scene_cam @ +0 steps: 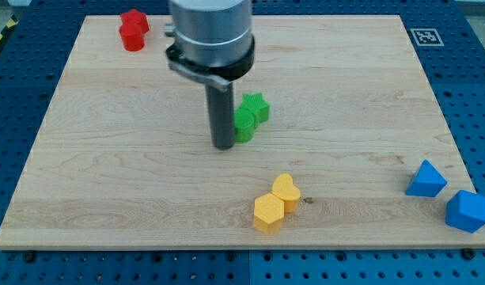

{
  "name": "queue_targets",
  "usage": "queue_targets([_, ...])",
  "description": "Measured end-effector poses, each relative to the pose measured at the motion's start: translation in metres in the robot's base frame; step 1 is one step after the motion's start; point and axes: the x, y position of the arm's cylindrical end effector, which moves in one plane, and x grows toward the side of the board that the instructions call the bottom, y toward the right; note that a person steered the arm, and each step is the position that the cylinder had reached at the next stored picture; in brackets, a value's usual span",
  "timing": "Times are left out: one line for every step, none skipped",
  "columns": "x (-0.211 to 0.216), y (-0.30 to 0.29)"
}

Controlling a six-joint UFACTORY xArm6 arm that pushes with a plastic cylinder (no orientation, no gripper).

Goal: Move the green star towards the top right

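Observation:
The green star (pixel 256 107) lies near the middle of the wooden board (pixel 107 158), touching a second green block (pixel 244 125) just below and to its left. My tip (pixel 224 146) is down on the board right beside that second green block, on its left side, and below-left of the star. The rod and the arm's grey body hide the board above the tip.
A red star and a red cylinder (pixel 133 31) sit together at the top left. A yellow heart (pixel 286 190) and a yellow hexagon (pixel 268 213) touch at the bottom centre. Two blue blocks (pixel 426 179) (pixel 467 210) lie at the bottom right edge. A marker tag (pixel 426 36) is at the top right corner.

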Motion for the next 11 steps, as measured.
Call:
queue_targets([-0.025, 0.030])
queue_targets([-0.049, 0.058])
queue_targets([-0.070, 0.086])
queue_targets([-0.075, 0.091])
queue_targets([-0.070, 0.079])
queue_targets([-0.057, 0.054])
queue_targets([-0.081, 0.042])
queue_targets([-0.107, 0.047])
queue_targets([-0.125, 0.074])
queue_targets([-0.141, 0.115])
queue_targets([-0.163, 0.142])
